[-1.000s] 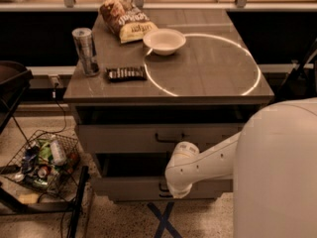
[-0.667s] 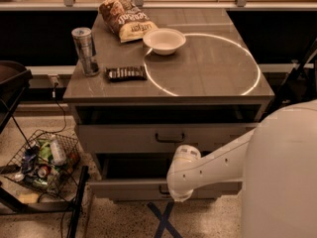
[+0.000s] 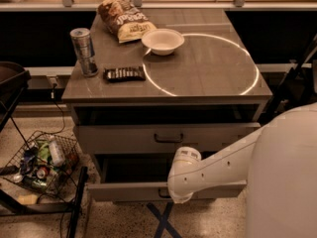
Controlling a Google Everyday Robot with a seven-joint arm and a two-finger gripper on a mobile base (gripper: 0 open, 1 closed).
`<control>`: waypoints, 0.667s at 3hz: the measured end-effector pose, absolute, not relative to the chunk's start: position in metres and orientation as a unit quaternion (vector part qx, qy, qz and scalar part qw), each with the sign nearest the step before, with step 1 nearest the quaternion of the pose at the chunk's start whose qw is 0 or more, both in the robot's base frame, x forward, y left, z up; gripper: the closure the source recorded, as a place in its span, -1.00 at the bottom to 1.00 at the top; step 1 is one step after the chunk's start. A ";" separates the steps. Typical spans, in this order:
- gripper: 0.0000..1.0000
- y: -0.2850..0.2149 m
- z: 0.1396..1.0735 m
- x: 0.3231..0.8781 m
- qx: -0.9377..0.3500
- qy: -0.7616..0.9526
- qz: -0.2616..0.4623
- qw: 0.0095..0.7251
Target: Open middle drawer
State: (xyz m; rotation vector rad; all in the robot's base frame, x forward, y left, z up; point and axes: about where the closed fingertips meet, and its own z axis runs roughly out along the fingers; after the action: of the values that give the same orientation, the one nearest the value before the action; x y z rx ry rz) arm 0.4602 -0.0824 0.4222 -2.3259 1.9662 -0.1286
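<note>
The middle drawer [image 3: 124,191] is the low, wide grey front under the taller top drawer [image 3: 124,139]. It stands pulled out towards me, with a dark gap above it. Part of its small dark bar handle [image 3: 162,195] shows just left of my arm. My white arm [image 3: 218,170] reaches in from the right and its wrist end [image 3: 182,178] lies over the front at the handle. My gripper is down at that handle, hidden behind the wrist. The lowest drawer is out of view.
On the cabinet top [image 3: 208,73] are a can [image 3: 84,51], a chip bag [image 3: 124,19], a white bowl [image 3: 162,41] and a dark bar [image 3: 124,73]. A wire basket of rubbish [image 3: 42,160] and a black stand [image 3: 12,83] are at left. Blue tape [image 3: 161,219] marks the floor.
The middle drawer's front has come slightly further out towards me, and my wrist has moved with it. The things on top have not moved.
</note>
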 end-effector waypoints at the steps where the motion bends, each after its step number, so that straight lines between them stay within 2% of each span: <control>1: 1.00 -0.082 0.421 0.460 -0.762 0.644 -0.042 0.047; 2: 1.00 -0.086 0.432 0.459 -0.760 0.646 -0.047 0.052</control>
State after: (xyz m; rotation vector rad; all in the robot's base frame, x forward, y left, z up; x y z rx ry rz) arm 0.4589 -0.0865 0.4324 -2.3107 1.9652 -0.1424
